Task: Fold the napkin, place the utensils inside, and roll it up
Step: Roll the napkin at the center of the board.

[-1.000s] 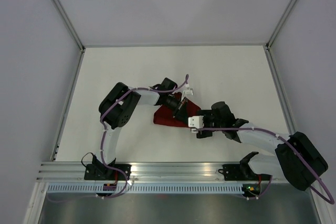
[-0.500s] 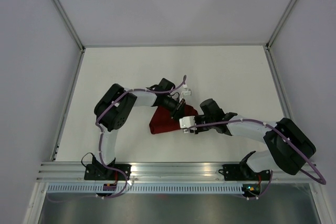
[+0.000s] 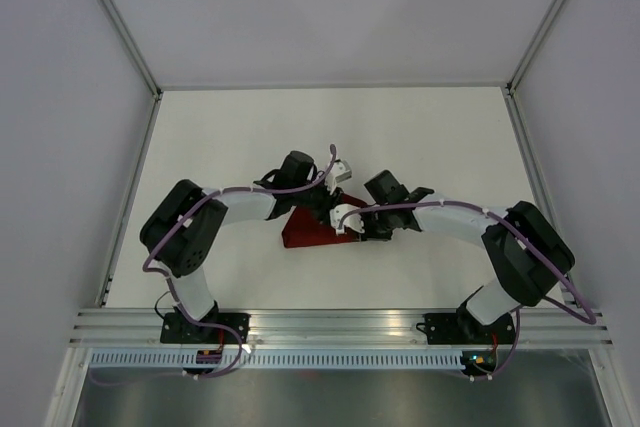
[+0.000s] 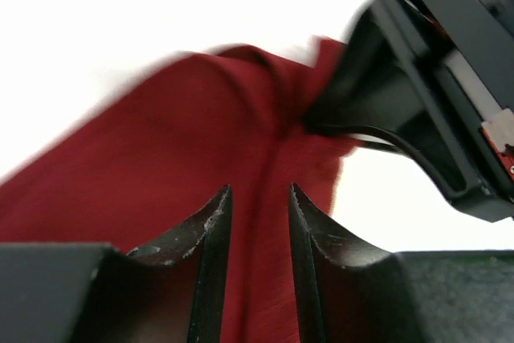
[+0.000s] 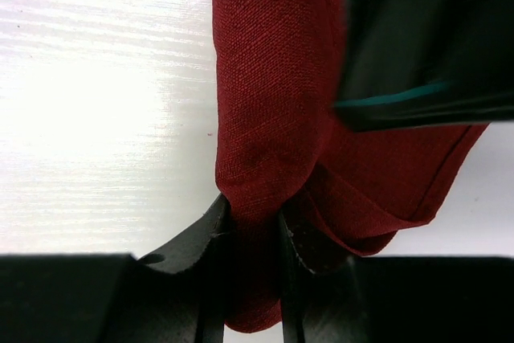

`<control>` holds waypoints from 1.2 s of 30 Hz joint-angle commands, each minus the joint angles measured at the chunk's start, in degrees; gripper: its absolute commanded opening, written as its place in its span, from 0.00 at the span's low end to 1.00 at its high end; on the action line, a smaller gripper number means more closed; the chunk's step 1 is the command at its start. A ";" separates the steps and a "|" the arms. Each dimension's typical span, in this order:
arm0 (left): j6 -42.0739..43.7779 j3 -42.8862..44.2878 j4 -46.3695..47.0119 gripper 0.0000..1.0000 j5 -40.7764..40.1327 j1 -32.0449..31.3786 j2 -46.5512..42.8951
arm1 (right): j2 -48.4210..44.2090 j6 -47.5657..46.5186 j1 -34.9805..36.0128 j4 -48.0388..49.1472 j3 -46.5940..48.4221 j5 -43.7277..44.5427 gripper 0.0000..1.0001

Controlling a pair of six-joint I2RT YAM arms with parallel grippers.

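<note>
Mid-roll: we grip the maroon napkin (image 3: 303, 234), bunched at the middle of the table (image 3: 230, 137). The left gripper (image 4: 259, 255) lets go of the cloth and the right gripper (image 5: 250, 271) pinches a ridge of it, nose to nose. Light and limp, it likely handles best by its edges and corners. White tabletop lies open all round.

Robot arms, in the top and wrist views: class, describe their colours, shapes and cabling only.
The left arm and right arm each have white tubular links, bulky black joint housings and a purple cable running alongside. The left gripper and right gripper have black, tapered fingers.
</note>
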 commanded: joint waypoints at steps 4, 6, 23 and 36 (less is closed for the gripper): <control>-4.90 -6.05 13.96 0.40 -16.86 1.84 -7.76 | 4.35 4.70 -0.03 -10.49 2.06 0.08 0.19; -5.25 -8.59 16.76 0.42 -23.18 2.02 -10.13 | 5.92 5.06 -0.46 -11.54 3.10 0.16 0.19; -10.53 -23.81 35.76 0.57 -50.81 2.45 -31.32 | 25.08 6.91 -9.51 -32.63 23.58 -8.18 0.18; 7.48 -29.80 38.76 0.58 -49.13 -7.81 -37.57 | 49.60 -2.76 -16.20 -56.89 47.48 -14.43 0.19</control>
